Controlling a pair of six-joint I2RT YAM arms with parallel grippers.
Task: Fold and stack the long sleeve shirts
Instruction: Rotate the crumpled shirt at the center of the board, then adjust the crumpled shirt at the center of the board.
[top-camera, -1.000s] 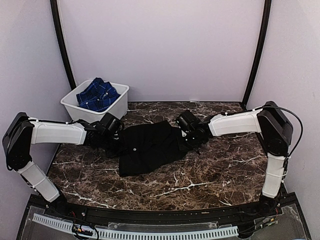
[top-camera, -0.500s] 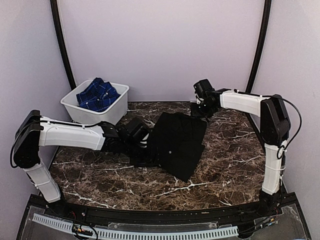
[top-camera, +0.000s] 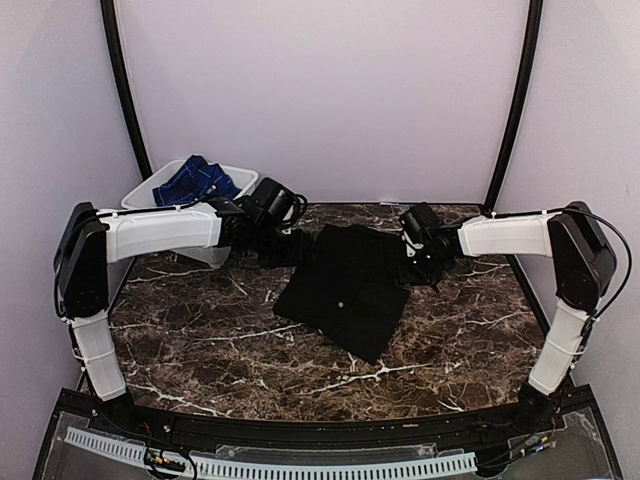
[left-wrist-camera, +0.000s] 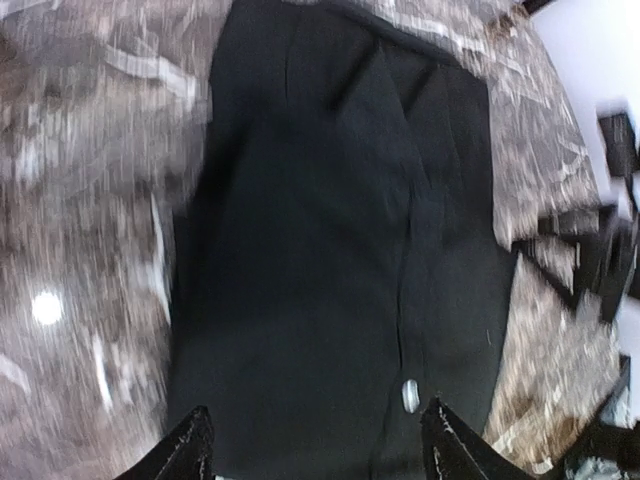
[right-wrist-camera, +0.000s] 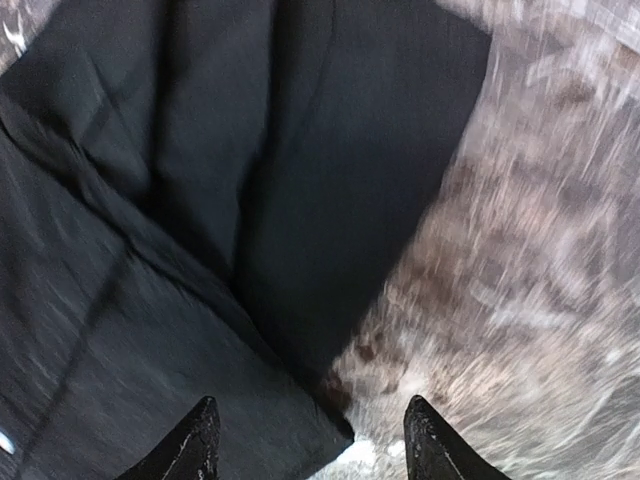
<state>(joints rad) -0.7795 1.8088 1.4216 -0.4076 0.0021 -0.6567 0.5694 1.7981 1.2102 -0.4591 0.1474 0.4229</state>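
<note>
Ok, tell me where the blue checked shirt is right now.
In the top view, the blue checked shirt sits bunched inside the white tub at the table's far left corner, left of the black shirt.

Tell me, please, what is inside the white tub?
A crumpled dark blue checked shirt fills the white tub, heaped above its rim. The tub's bottom and anything beneath the shirt are hidden, and the left arm covers its front wall.
</note>
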